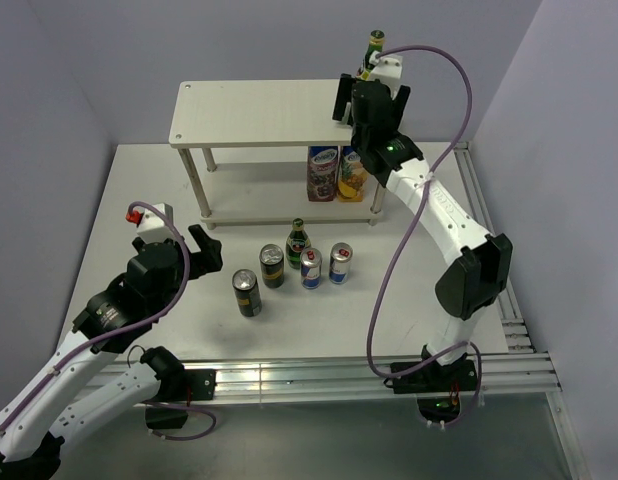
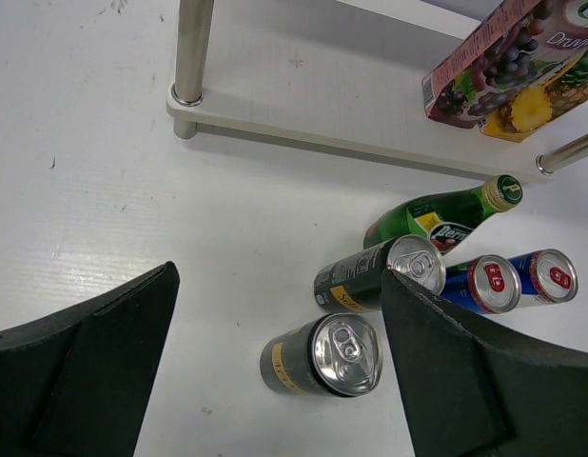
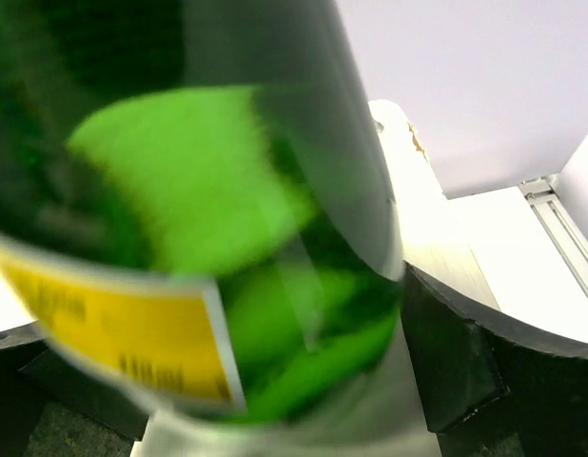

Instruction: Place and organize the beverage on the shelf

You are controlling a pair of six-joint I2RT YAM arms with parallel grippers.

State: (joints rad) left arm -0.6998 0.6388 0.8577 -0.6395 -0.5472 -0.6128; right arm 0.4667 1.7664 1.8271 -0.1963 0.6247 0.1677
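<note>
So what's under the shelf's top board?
A grape carton and a pineapple carton stand on the lower board, right side. The top board hides whatever is further back.

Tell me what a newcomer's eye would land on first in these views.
First, the green glass bottle, upright at the right rear corner of the pale wood-look shelf, between the fingers of the right gripper. Then the four cans and another green bottle clustered on the white table, with the open left gripper hovering nearby.
</note>
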